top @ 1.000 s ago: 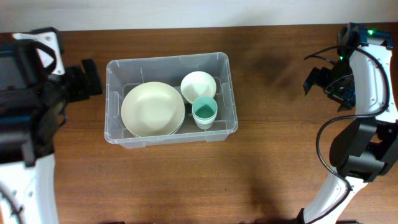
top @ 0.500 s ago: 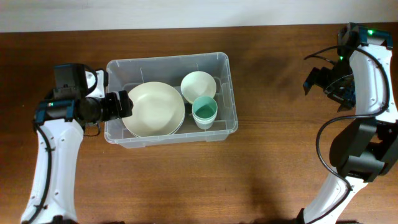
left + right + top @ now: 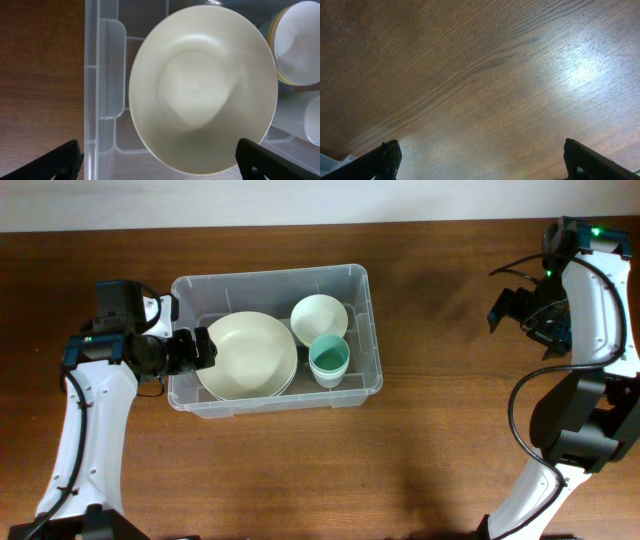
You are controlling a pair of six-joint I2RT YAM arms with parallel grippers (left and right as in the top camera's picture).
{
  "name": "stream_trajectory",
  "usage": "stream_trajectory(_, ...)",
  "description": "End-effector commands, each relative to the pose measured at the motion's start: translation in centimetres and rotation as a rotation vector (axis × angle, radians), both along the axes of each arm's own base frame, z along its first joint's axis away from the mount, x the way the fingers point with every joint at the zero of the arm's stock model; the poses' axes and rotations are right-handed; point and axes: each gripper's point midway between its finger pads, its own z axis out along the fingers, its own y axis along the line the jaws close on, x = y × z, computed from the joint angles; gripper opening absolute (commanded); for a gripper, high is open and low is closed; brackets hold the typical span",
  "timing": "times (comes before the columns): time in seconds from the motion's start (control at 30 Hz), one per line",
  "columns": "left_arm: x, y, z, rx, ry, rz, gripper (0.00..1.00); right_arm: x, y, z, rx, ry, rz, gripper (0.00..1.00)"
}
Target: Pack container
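The clear plastic container [image 3: 359,280] stands at the table's middle. Inside lie a large cream bowl [image 3: 246,356], a smaller white bowl [image 3: 319,316] and a teal cup [image 3: 329,360]. My left gripper [image 3: 200,348] is open and empty over the container's left end, above the big bowl's left edge; the left wrist view shows the bowl [image 3: 202,90] and the container wall [image 3: 100,75] between its spread fingers [image 3: 62,160]. My right gripper [image 3: 506,310] is open and empty at the far right, over bare wood.
The wooden table [image 3: 450,450] runs around the container. The right wrist view shows only wood grain [image 3: 480,75] and a pale scrap at its lower left corner [image 3: 330,162].
My left arm has swung in from the far left edge to the container's left end, then held nearly still. The right arm has not moved.
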Motion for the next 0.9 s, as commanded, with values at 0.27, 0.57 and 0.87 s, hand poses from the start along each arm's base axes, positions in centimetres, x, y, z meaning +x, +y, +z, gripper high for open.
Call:
stream_trajectory(0.27,3.0,-1.8,1.2,0.073,-0.178,-0.197,1.00,-0.1,0.0,0.2,0.000,-0.004,-0.004,0.99)
stream_trajectory(0.57,2.5,-8.2,3.9,0.250,-0.712,-0.509,1.00,-0.1,0.0,0.2,0.000,-0.004,-0.004,0.99)
stream_trajectory(0.87,-5.0,-7.2,5.1,0.324,-1.067,-0.444,1.00,-0.1,-0.1,0.2,0.000,-0.004,-0.004,0.99)
